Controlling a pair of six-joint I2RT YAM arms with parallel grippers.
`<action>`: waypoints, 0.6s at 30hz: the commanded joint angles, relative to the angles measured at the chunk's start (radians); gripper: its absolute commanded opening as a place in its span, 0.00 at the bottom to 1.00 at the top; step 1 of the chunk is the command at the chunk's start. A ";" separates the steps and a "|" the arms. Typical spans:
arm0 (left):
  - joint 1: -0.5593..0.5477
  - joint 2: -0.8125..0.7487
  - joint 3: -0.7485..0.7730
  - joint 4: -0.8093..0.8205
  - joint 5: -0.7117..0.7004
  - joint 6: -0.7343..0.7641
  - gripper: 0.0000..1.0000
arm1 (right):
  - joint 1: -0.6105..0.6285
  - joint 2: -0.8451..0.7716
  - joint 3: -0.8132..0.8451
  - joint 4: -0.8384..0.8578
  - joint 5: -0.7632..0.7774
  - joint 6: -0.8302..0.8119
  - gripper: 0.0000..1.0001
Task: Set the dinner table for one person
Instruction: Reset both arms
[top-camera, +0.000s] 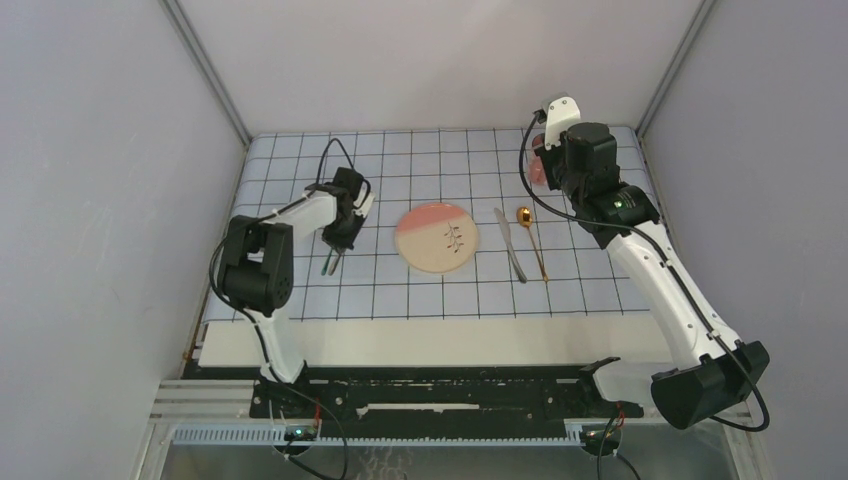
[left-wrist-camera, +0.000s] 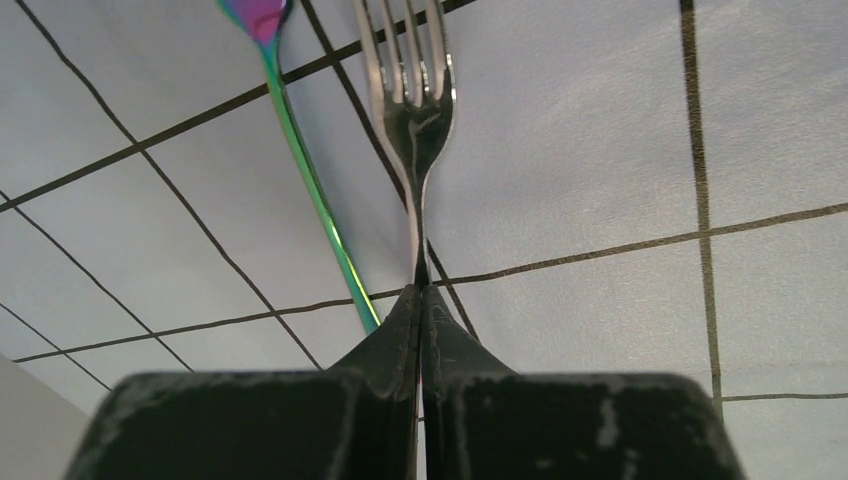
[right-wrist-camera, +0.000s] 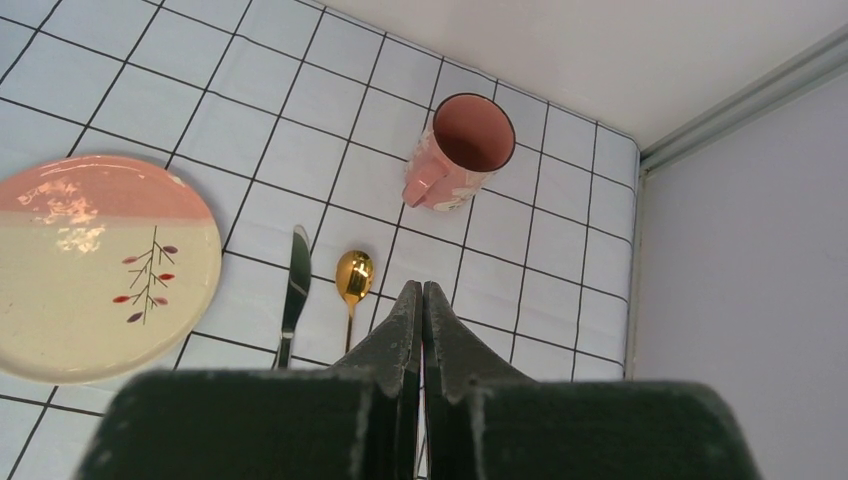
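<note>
Left gripper (left-wrist-camera: 420, 300) pinches fork (left-wrist-camera: 415, 120) by thin neck, left of plate (top-camera: 437, 237). Fork stiff, light, slippery. Right gripper (right-wrist-camera: 421, 300) pressed shut, empty. Dinner table (top-camera: 420, 345) flat, hard, lies under cloth (top-camera: 600, 290).

1. A round pink-and-cream ceramic plate (top-camera: 437, 238) fills the middle of the pale-blue black-gridded cloth (top-camera: 400, 160).
2. A silver table knife (top-camera: 510, 245) and a gold metal spoon (top-camera: 533, 245) lie close together just right of it.
3. A pink ceramic mug (right-wrist-camera: 455, 160) stands toward the far right corner.
4. Open cloth runs behind and before the plate.
</note>
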 joint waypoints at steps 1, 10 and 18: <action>-0.025 0.018 0.062 -0.026 0.021 -0.015 0.00 | 0.005 -0.027 0.006 0.030 0.015 -0.015 0.00; -0.016 -0.052 0.027 -0.004 -0.061 -0.013 0.00 | 0.004 -0.026 0.003 0.029 0.019 -0.017 0.00; 0.024 0.005 0.084 -0.047 -0.073 -0.005 0.00 | 0.008 -0.033 0.003 0.025 0.015 -0.015 0.00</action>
